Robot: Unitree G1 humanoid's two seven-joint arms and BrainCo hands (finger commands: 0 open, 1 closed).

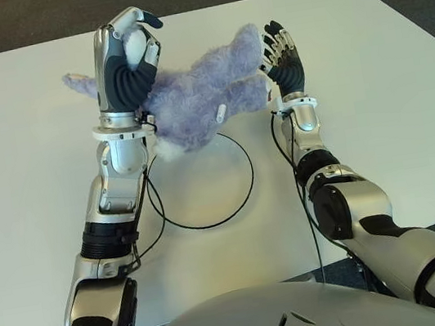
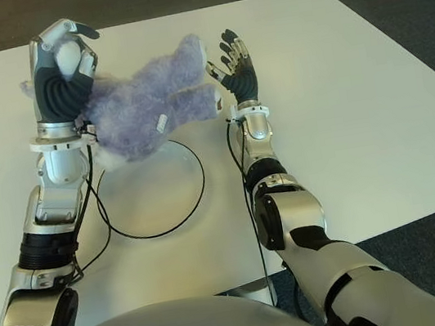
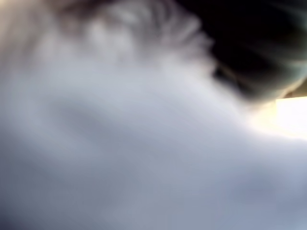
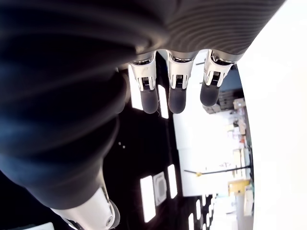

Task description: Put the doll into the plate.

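The left hand (image 1: pixel 128 57) is gripping the fluffy lilac plush doll (image 1: pixel 199 100) by a white part at one end, fingers curled round it, and is holding the toy up off the white desk (image 1: pixel 27 160). The right hand (image 1: pixel 282 55) is standing upright at the doll's far end with its fingers spread and straight — touching the fur or just beside it, I cannot tell which. Beneath and slightly nearer the robot than the left hand, the thin black-rimmed round plate (image 1: pixel 247 183) is lying bare. So the pick-up looks done; the lowering and releasing over the plate are what is left — the doll is hanging partly above its far rim.
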